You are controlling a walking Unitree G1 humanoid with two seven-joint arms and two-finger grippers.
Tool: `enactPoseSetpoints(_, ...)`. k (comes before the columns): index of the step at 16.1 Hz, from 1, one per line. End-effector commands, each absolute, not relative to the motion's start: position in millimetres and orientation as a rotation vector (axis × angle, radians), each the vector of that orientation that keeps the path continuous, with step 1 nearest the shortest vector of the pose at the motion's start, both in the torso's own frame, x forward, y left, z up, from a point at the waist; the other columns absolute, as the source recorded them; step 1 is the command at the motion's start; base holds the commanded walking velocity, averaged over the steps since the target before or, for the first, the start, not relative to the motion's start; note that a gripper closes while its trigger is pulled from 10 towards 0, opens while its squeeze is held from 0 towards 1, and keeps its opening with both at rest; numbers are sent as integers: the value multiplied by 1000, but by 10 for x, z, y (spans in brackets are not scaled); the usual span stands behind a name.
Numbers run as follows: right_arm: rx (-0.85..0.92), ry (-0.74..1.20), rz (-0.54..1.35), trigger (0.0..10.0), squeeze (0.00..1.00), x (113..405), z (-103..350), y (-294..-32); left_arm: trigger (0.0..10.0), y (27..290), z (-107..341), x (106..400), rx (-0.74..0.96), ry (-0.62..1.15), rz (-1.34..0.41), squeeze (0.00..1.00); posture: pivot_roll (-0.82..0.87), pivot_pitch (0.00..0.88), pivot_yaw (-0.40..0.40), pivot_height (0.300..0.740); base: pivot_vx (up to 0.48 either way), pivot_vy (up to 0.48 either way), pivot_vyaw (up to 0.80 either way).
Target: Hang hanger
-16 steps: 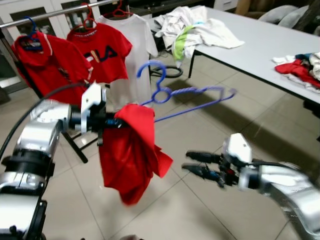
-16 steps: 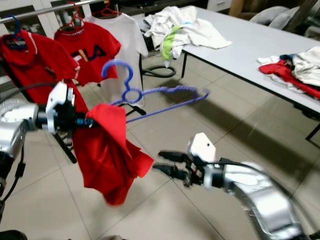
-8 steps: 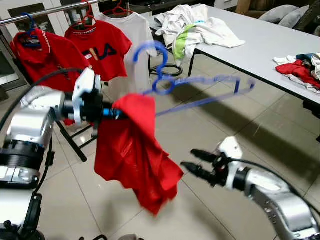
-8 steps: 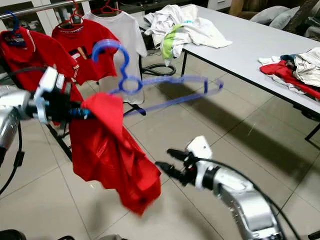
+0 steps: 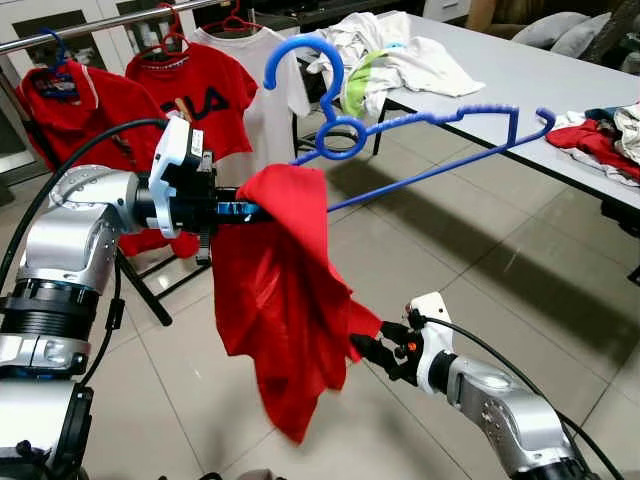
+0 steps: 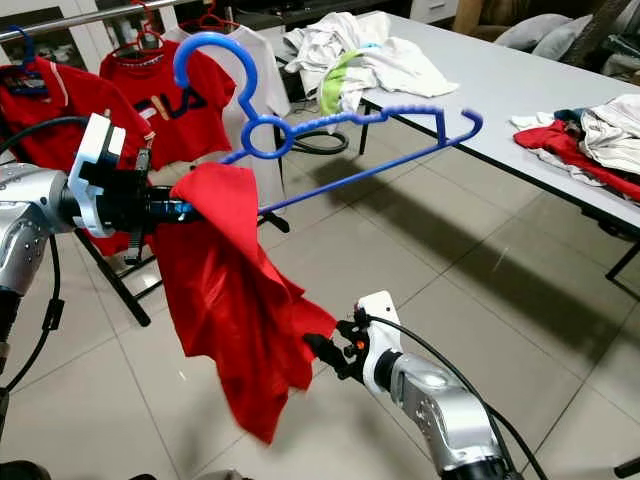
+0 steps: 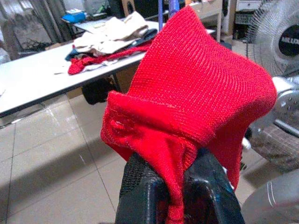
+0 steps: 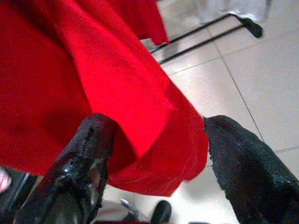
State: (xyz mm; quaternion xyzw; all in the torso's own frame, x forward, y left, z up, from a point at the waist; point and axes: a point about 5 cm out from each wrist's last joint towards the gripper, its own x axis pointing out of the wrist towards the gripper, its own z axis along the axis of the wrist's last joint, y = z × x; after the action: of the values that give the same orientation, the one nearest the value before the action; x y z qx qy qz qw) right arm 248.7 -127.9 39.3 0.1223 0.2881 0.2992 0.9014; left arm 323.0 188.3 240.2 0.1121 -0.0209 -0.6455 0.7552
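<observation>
Left eye view: the left gripper (image 5: 232, 210) is held out at chest height, its black fingers clamped on a fold of a red shirt (image 5: 283, 300) that hangs down from it in a long drape. A blue hanger (image 5: 400, 150) is caught in the shirt at that same spot and sticks up and out to the right, its hook (image 5: 305, 55) upward and its long bar slanting toward the white table (image 5: 520, 95). The right gripper (image 5: 372, 348) reaches in from below right, its fingers spread at the shirt's lower edge. Behind, a clothes rail (image 5: 100, 22) carries two red shirts (image 5: 195, 85) and a white shirt (image 5: 262, 100) on hangers; a heap of pale clothes (image 5: 395, 60) lies on the table and more clothes (image 5: 600, 135) at its right end. Right eye view: the same scene, with the hanger's far end (image 6: 470, 120) curling up against the white table top, and the right gripper's tips just at the red cloth's hem. Left wrist view: the two black fingertips (image 7: 140, 186) are pinched together with a bunch of red knit cloth squeezed between them, the cloth rising in a peak above; a thin blue piece of the hanger stands behind the peak, and a fan (image 7: 275, 42) and the clothes-strewn table are beyond. Right wrist view: the two black fingers (image 8: 86, 158) stand wide apart on either side of the shirt's hanging hem, which droops into the gap between them; whether either finger touches the cloth cannot be told.
</observation>
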Motion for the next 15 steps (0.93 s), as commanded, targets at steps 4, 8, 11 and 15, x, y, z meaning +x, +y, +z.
enactPoseSetpoints(4, 454, 576, 587, 0, 0, 2547, 415, -1240, 0, 1893, 2524, 3202, 237, -101, -1385, 0, 5, 0, 58, 740, 0, 0, 0)
enactPoseSetpoints(8, 626, 530, 600, 0, 0, 2574, 457, -1166, 0, 1919, 2531, 3216, 229, -108, -1369, 0, 7, 0, 64, 740, 0, 0, 0)
enactPoseSetpoints(11, 655, 517, 602, 0, 0, 2589, 482, -1147, 0, 1934, 2525, 3231, 229, -105, -1359, 0, 8, 0, 64, 740, 0, 0, 0)
enactPoseSetpoints(15, 693, 514, 608, 0, 0, 2612, 501, -1148, 0, 1936, 2525, 3242, 233, -103, -1351, 0, 10, 0, 64, 740, 0, 0, 0)
